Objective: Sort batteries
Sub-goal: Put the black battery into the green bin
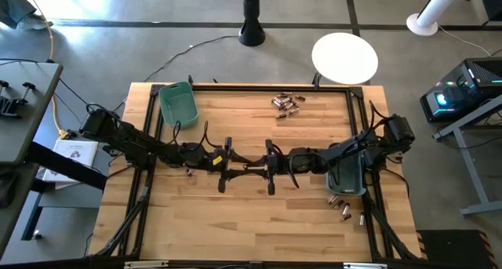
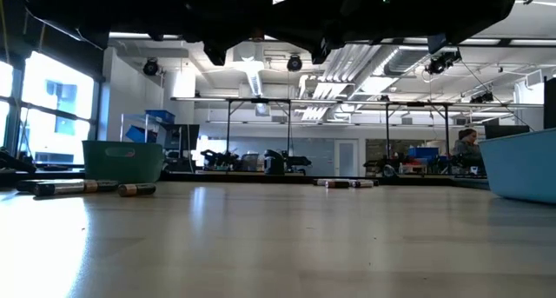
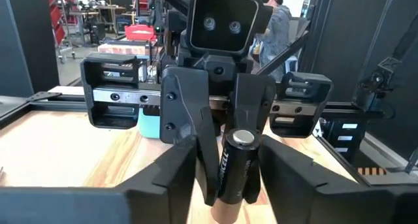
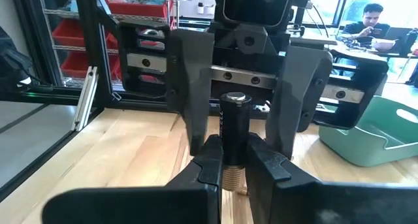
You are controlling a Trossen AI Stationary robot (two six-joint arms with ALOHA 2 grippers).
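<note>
Your battery [image 4: 234,129] is a dark cylinder with a copper-brown end and a silvery cap, and it is held upright between both sets of jaws, well above the middle of the table. In the right wrist view the right gripper [image 4: 233,160] has its jaws drawn narrow and clamped on the cell's lower part, the copper band showing just below them. The left gripper [image 3: 234,178] faces it from the other side with its jaws set wider, one finger on each side of the same cell; you cannot tell whether they touch it. From above, the two grippers meet nose to nose over the bare wood. Well apart from the jaws, a cluster of loose batteries [image 1: 287,104] lies near the table's far edge and a few more [image 1: 340,206] lie by the blue-grey bin [image 1: 346,173] beside the right arm. The green bin [image 1: 178,103] sits beyond the left arm.
</note>
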